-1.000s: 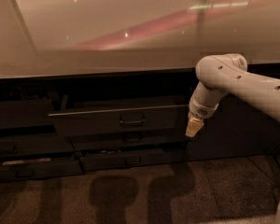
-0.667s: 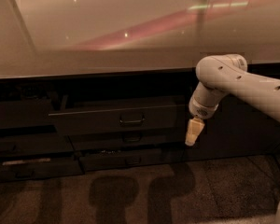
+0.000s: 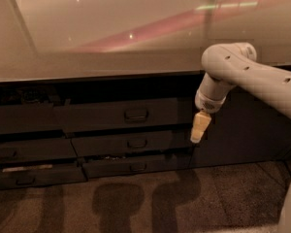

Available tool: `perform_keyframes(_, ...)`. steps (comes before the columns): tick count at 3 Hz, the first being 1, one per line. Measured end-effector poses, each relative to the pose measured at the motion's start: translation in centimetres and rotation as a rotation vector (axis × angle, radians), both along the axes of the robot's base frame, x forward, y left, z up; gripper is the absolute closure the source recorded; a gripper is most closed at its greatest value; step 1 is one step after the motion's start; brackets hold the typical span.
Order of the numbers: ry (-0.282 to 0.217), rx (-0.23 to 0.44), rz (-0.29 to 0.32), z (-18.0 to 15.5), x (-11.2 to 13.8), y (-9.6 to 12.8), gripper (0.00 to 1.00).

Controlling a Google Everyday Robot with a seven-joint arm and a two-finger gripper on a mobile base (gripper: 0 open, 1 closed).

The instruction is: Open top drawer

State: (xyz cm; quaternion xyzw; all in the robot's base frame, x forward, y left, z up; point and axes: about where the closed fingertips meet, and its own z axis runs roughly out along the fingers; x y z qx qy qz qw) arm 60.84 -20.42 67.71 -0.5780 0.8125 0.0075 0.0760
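Now, top drawer (image 3: 121, 114) partly out, claw (image 3: 199, 128) beside its right edge, spread unclear, floor (image 3: 233, 198) below.

Wide dark grey flat-fronted top drawer (image 3: 102, 115) under pale glossy tabletop (image 3: 111, 38), front projecting forward. Two narrower dark drawers (image 3: 111, 144) stacked beneath it. Shorter dark drawer fronts (image 3: 29, 152) left. Cream claw (image 3: 198, 132) just right of top drawer, above speckled floor (image 3: 223, 198).

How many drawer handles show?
5 handles: one on the top drawer, two below, two on the left stack; darkness may hide more. Gripper hangs beside that drawer's right end.
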Motion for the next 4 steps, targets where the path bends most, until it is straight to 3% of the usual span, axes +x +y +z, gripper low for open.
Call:
perform_keyframes(1, -0.023, -0.006, -0.012, 2.0, 0.5, 0.4, 0.00)
perform_keyframes(2, -0.080, -0.032, -0.043, 5.6, 0.6, 0.8, 0.00)
perform_keyframes(3, -0.083, -0.045, -0.045, 5.5, 0.7, 0.9, 0.00)
perform_keyframes(4, -0.113, -0.178, -0.061, 4.6, 1.1, 1.3, 0.00)
